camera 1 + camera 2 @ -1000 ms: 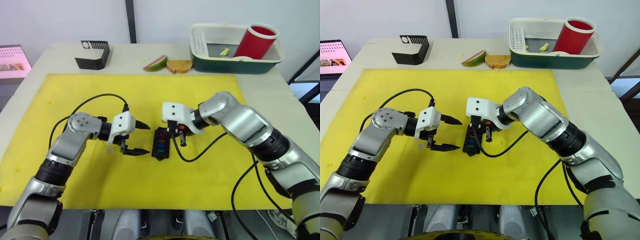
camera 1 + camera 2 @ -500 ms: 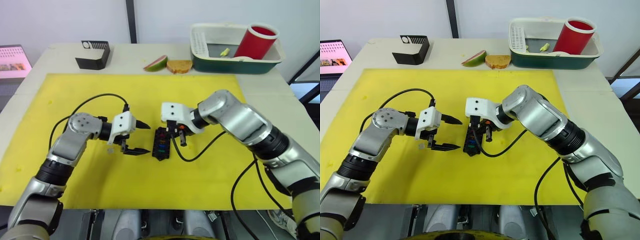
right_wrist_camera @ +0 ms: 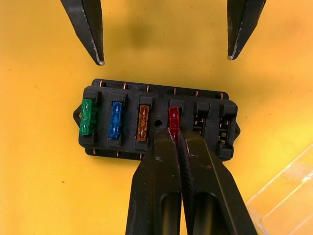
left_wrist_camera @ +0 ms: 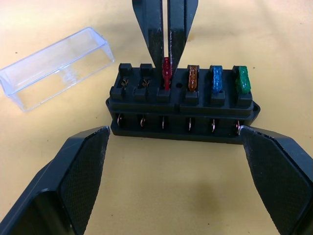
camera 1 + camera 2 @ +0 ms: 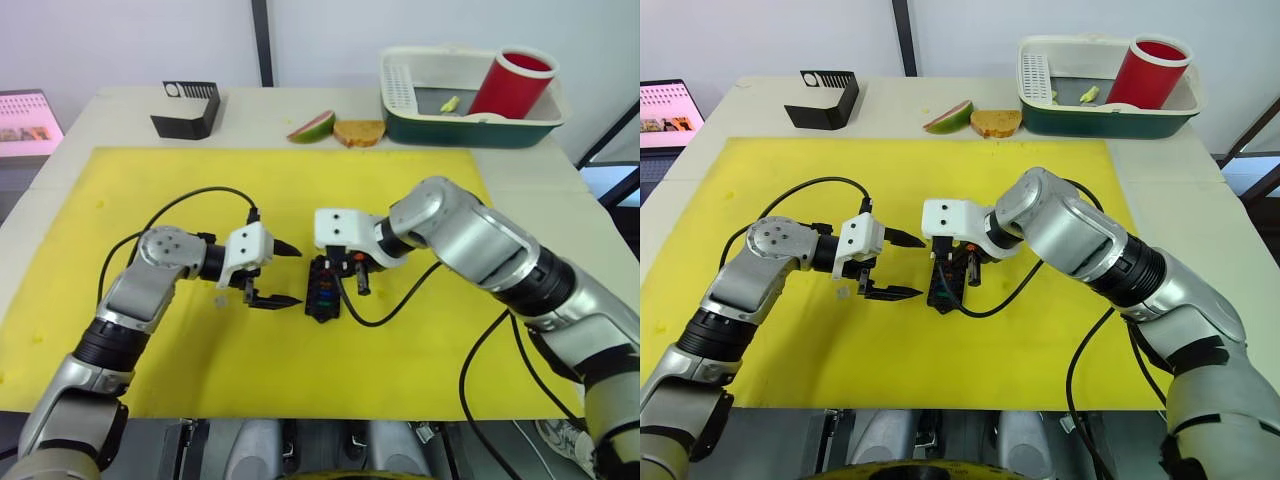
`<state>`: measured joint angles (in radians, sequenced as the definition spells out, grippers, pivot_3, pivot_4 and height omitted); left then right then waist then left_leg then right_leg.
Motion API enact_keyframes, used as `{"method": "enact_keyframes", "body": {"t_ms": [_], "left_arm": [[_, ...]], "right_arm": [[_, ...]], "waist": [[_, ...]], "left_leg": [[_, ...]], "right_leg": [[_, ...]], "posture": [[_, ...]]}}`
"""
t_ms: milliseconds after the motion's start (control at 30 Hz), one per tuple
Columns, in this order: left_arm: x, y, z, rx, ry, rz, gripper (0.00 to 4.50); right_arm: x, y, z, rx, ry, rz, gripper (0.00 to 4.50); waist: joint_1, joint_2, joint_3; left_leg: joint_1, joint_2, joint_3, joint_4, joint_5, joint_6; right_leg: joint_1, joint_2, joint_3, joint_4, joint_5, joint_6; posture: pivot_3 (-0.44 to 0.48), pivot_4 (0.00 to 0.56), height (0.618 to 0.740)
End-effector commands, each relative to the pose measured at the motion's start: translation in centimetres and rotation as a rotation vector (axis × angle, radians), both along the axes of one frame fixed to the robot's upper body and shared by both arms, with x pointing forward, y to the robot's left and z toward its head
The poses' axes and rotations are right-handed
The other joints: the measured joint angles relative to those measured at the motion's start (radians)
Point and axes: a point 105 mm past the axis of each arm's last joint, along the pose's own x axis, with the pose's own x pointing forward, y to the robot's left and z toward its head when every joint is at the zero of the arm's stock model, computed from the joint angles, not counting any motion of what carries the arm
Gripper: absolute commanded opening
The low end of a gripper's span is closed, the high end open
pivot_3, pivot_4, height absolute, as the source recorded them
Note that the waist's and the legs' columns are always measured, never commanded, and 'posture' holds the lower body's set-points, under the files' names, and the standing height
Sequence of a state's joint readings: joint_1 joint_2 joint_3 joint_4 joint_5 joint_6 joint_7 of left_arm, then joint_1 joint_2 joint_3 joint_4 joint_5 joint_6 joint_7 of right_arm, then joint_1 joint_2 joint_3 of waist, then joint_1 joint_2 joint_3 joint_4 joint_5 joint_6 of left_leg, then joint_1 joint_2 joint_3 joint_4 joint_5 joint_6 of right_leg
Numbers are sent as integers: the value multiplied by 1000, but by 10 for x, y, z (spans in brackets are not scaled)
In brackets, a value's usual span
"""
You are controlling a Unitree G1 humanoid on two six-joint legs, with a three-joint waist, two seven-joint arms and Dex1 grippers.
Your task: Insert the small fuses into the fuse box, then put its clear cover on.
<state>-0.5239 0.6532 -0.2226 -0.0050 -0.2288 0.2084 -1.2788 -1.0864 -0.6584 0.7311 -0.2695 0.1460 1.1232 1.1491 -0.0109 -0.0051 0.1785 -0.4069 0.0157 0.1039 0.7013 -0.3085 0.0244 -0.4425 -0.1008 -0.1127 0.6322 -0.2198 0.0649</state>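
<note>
Right pincer [image 3: 176, 139] is clamped on the red fuse [image 3: 173, 117], half-seated in the fuse box [image 3: 156, 125]; pushed crooked, its blades could bend. Left pincer [image 4: 176, 142] hangs released.

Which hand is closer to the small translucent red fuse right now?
Right. The right hand is shut on the small translucent red fuse at the black fuse box; the left hand sits open beside it.

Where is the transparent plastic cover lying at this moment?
The transparent plastic cover lies on the yellow mat beside the black fuse box, apart from it.
</note>
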Motion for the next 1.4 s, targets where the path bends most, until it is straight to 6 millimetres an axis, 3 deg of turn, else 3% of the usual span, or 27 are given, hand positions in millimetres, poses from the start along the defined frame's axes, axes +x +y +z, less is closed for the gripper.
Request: {"method": "enact_keyframes", "body": {"t_ms": [33,700,767,1400], "left_arm": [[-3,-5,8,-12,-44,-26,4454],[-2,-1,10,-8,-43,-14,4454],[-1,-1,10,-8,-42,-14,4500],[0,0,9,-5,-44,-10,4500]], "right_arm": [[-4,1,-8,-36,17,4,0],[-2,3,-3,-18,9,-7,0],[-1,4,-2,-16,4,-6,658],[6,1,21,31,-49,-12,658]], "waist": [[0,0,0],[-1,0,0],[-1,0,0],[-1,0,0]], "left_leg": [[0,0,0,0,0,0],[0,0,0,0,0,0],[0,0,0,0,0,0],[0,0,0,0,0,0]], "right_leg": [[0,0,0,0,0,0],[0,0,0,0,0,0],[0,0,0,0,0,0],[0,0,0,0,0,0]], "posture": [[0,150,740],[0,150,740],[0,150,740],[0,150,740]]}}
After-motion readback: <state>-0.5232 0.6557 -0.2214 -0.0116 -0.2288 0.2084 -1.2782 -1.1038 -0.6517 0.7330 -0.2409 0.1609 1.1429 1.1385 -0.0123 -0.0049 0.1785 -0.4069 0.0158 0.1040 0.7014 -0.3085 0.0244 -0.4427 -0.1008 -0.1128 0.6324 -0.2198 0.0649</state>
